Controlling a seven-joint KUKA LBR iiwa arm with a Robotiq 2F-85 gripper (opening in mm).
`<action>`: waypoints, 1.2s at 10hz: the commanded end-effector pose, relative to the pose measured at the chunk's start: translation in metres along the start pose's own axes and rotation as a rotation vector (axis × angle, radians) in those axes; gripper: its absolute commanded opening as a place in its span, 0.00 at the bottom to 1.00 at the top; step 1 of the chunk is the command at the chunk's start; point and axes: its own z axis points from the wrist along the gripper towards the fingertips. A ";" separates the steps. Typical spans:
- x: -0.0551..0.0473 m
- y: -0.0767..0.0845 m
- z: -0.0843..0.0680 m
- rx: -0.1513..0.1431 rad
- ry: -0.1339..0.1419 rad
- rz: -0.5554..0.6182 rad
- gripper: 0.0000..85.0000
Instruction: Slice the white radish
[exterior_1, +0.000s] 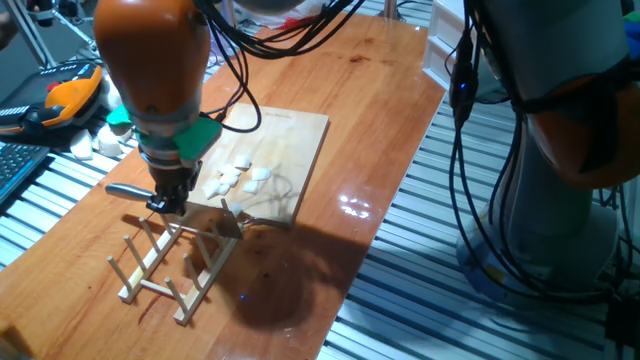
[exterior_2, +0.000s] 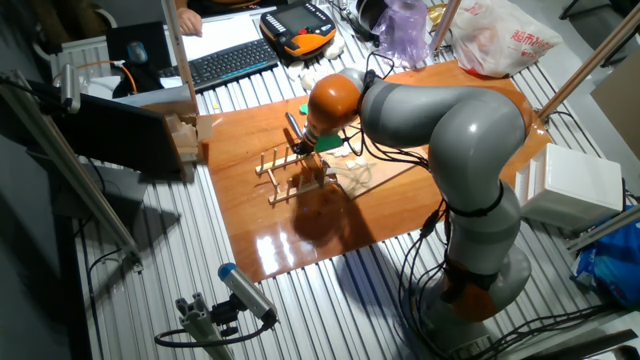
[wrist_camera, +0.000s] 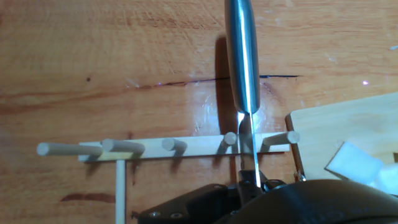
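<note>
While the radish slices (exterior_1: 240, 178) sit on the cutting board (exterior_1: 300, 135), the knife (wrist_camera: 242, 74) hangs over the peg rack (exterior_1: 170, 262).
Jaws look clamped on the knife, blade between two pegs.

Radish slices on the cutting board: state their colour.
White; the radish slices show best in one fixed view.

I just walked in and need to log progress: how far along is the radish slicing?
Cutting looks done: the white radish lies as several slices on the cutting board. In hand: the gripper holds the knife over the wooden rack, blade between two pegs in the hand view. Left, probably: setting the knife into the rack and letting go.
</note>
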 end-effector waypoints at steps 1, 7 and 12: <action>0.000 0.002 -0.001 0.010 0.001 0.009 0.20; -0.005 0.001 -0.007 0.021 0.019 0.021 0.40; -0.016 0.004 -0.076 0.062 0.111 0.053 0.40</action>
